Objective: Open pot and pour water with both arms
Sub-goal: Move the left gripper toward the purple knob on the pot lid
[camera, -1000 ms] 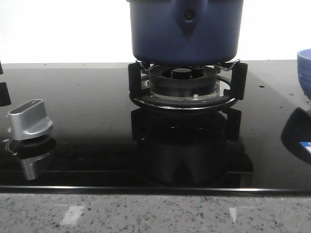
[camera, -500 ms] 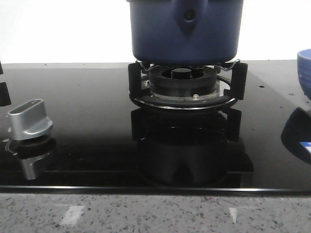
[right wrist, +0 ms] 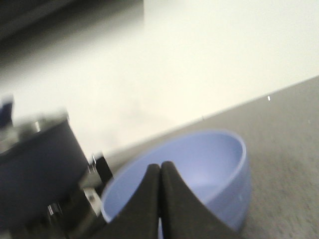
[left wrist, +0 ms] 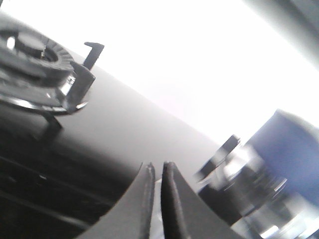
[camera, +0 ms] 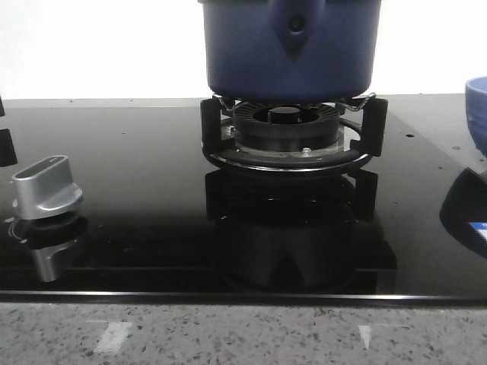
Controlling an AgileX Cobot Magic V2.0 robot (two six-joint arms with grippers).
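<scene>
1. Where the front view centres on the cooktop, the pot sits on the burner stand, at 12 o'clock from the middle of the frame. Its top edge runs out of the picture, so whether a lid is on cannot be told.
2. A pointed bracket with a dark round rivet faces the camera on the pot's wall.
3. The burner head shows in the gap under the pot's base, ringed by the stand's black prongs and chrome hoop.
4. A silver knob stands on the black glass at 9 o'clock, well apart from the burner, with its reflection below it.
5. A lighter blue bowl is cut by the frame edge at 3 o'clock, well apart from the pot.
6. A speckled stone counter edge runs along 6 o'clock.
7. Left gripper: the fingers stand nearly together with a thin slit between them, holding nothing. A second burner and the blurred pot lie beyond it.
8. Right gripper: the fingers are pressed together, empty. The bowl lies just beyond the tips, and the pot is blurred beside it.
</scene>
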